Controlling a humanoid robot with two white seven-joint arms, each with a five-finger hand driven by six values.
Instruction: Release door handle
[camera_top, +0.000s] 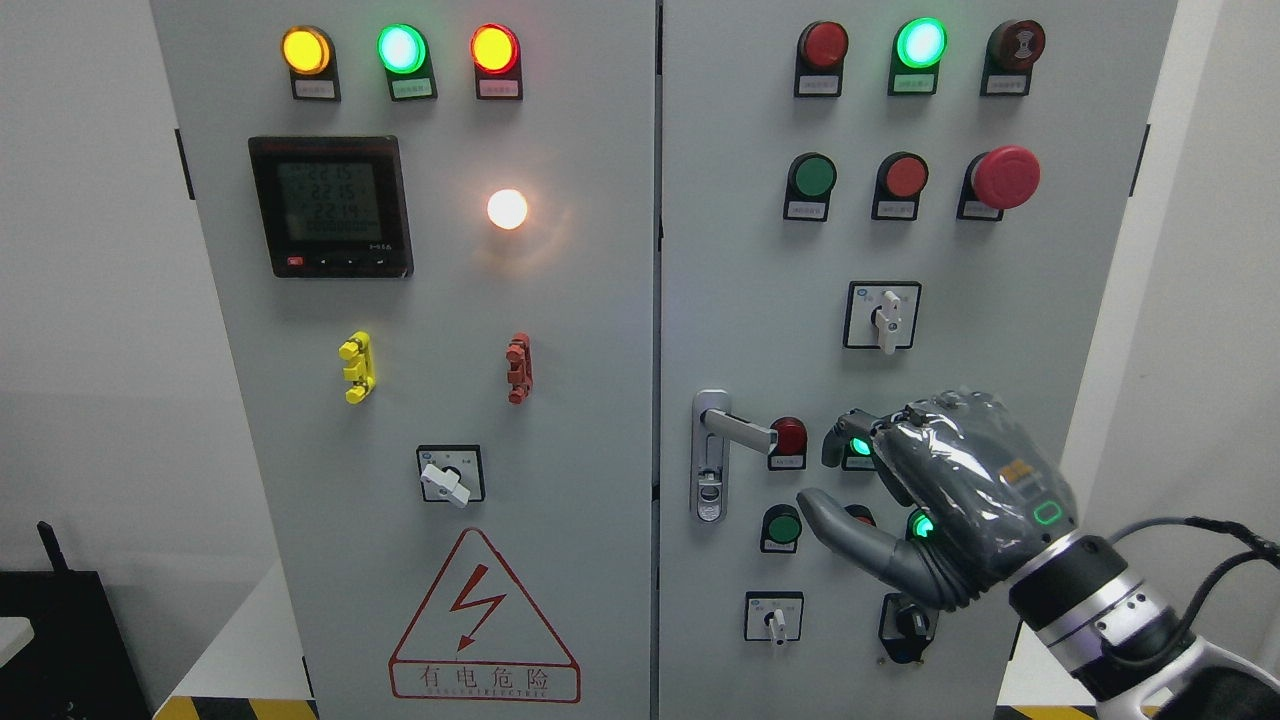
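Already the right hand (900, 490) hangs loosely curled, holding nothing, just right of the door handle (735, 430), whose lever sticks out sideways on the right door (760, 250). It seems clear; best move on up and left, towards the handle, avoiding the buttons.

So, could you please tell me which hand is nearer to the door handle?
Right. The right hand hovers with curled fingers just right of the door handle, not touching it; the left hand is out of view.

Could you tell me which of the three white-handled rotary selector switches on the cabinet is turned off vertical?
The rotary selector switch on the left door, above the warning triangle: its white handle slants, while both right-door handles point straight down.
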